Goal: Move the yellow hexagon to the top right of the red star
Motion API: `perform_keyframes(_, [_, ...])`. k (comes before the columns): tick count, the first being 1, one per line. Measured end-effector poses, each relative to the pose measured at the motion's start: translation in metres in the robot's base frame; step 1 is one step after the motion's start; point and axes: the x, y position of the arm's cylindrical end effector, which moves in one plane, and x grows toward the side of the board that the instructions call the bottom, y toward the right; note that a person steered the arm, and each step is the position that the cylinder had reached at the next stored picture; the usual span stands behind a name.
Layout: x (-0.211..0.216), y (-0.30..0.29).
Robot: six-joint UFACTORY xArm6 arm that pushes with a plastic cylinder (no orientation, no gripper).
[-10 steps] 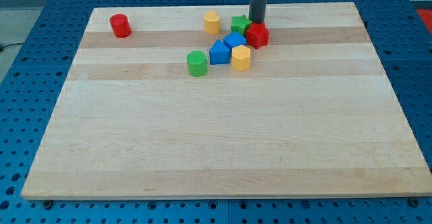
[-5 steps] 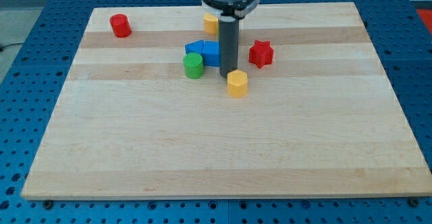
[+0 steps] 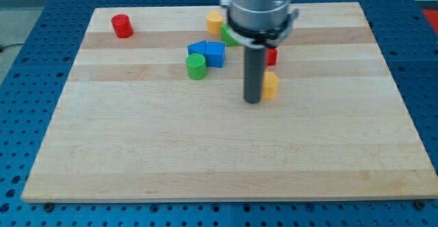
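Observation:
The yellow hexagon (image 3: 271,85) sits right of the board's centre, partly hidden by my rod. My tip (image 3: 252,101) rests on the board against the hexagon's left side. The red star (image 3: 272,56) lies just above the hexagon, mostly hidden behind the rod and arm; only its right edge shows.
Two blue blocks (image 3: 207,52) lie together left of the rod, with a green cylinder (image 3: 196,67) below them. A green block (image 3: 228,35) and a second yellow block (image 3: 215,21) show near the top edge. A red cylinder (image 3: 122,26) stands at the top left.
My tip has moved right and slightly down. The yellow hexagon has slid right and now lies just below the red star. The other blocks have kept their places.

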Motion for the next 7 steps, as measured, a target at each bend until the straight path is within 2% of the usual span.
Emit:
perform_keyframes(1, [-0.013,0.035])
perform_keyframes(3, [-0.084,0.040])
perform_keyframes(4, [-0.095,0.039])
perform_keyframes(6, [-0.146,0.100])
perform_keyframes(7, [-0.146,0.125])
